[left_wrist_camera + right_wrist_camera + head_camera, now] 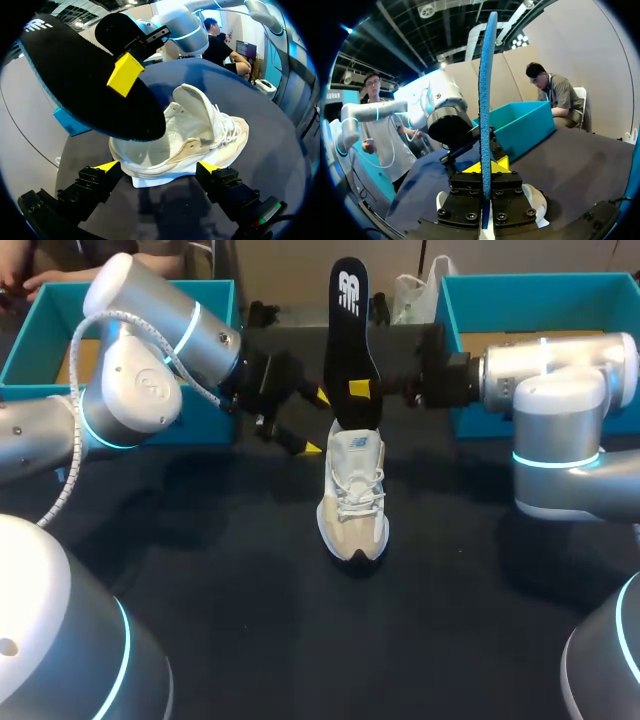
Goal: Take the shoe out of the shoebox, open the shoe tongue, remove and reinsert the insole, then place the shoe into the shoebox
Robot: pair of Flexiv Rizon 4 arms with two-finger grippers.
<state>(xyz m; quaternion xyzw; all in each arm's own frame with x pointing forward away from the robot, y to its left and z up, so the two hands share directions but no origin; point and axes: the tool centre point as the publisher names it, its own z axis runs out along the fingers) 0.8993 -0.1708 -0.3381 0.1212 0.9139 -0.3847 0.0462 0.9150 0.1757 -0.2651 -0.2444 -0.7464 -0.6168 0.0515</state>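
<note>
Teal cardboard shoebox (218, 292), table's far-left corner; second teal shoebox (540, 285), far-right corner. Cream lace-up shoe (352, 495), centre. Right gripper (359, 389) clamps upright black insole (350, 330); left gripper (315, 423) spread wide.

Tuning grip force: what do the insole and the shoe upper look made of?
Insole: likely foam, with a matte black fabric-like top and a blue grainy edge seen from the right wrist. Shoe: apparently white mesh textile, matte, with beige suede-like panels and woven laces. The exact fabric can't be told.

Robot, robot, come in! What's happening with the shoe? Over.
Right fingers shut on insole, upright at the shoe opening. Left fingers open, near shoe. Shoe on table, tongue lifted.
</note>
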